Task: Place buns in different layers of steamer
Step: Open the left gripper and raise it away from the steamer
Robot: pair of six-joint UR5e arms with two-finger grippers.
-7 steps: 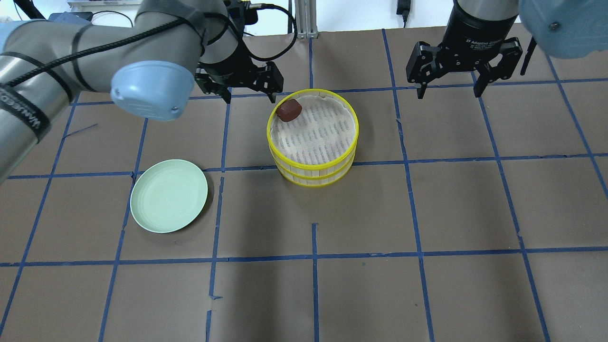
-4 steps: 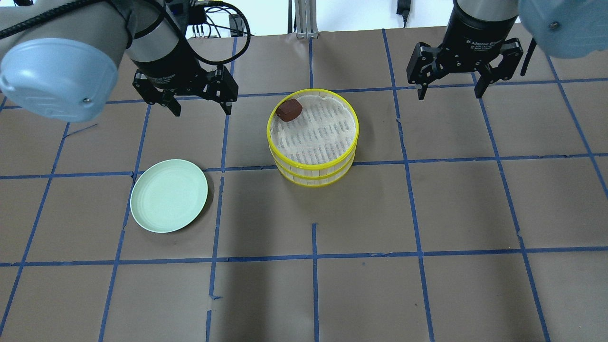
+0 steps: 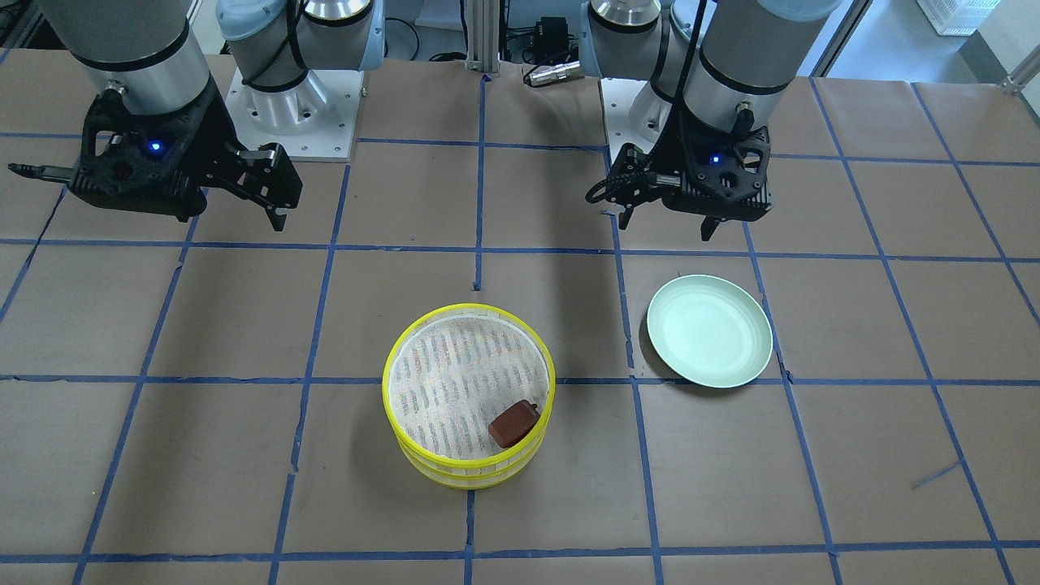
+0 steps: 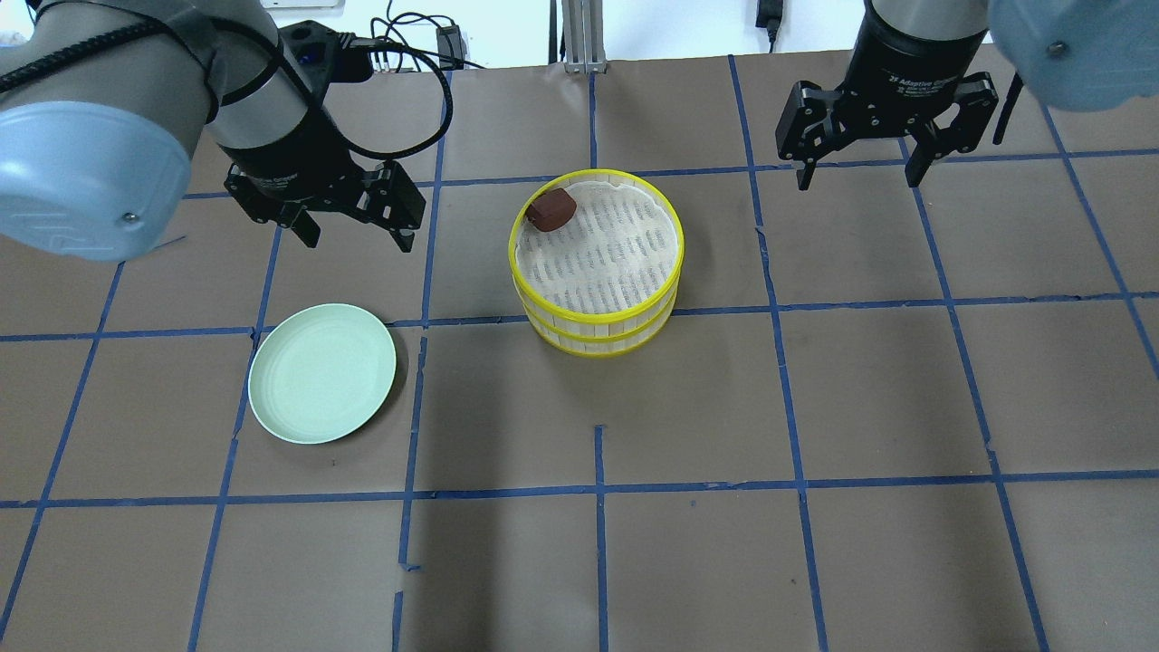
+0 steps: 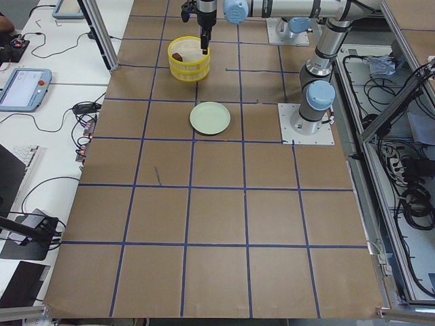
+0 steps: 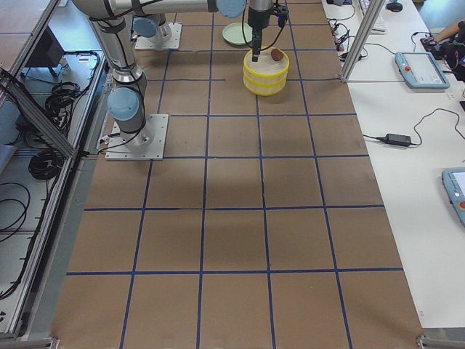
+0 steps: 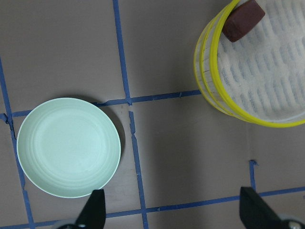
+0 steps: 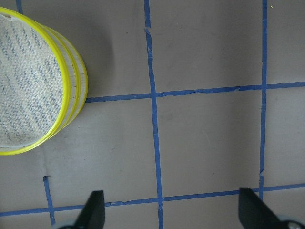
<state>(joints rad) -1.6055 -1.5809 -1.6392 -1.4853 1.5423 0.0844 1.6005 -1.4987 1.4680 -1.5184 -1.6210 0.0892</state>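
Note:
The two yellow-rimmed steamer layers are stacked at the table's middle. The top layer (image 4: 605, 254) sits on the lower layer (image 4: 593, 344). A reddish-brown bun (image 4: 551, 210) lies in the top layer at its far-left rim. It also shows in the front view (image 3: 513, 424) and in the left wrist view (image 7: 244, 20). The white bun is hidden. My left gripper (image 4: 359, 239) is open and empty, left of the steamer and beyond the plate. My right gripper (image 4: 857, 179) is open and empty, to the steamer's far right.
A pale green plate (image 4: 322, 372) sits bare to the left of the steamer. It also shows in the left wrist view (image 7: 69, 145). Brown paper with blue tape lines (image 4: 598, 489) covers the table.
My left gripper has moved left, away from the steamer's far-left rim, to a spot beyond the plate. The bun stays in the top layer. The right arm has not moved.

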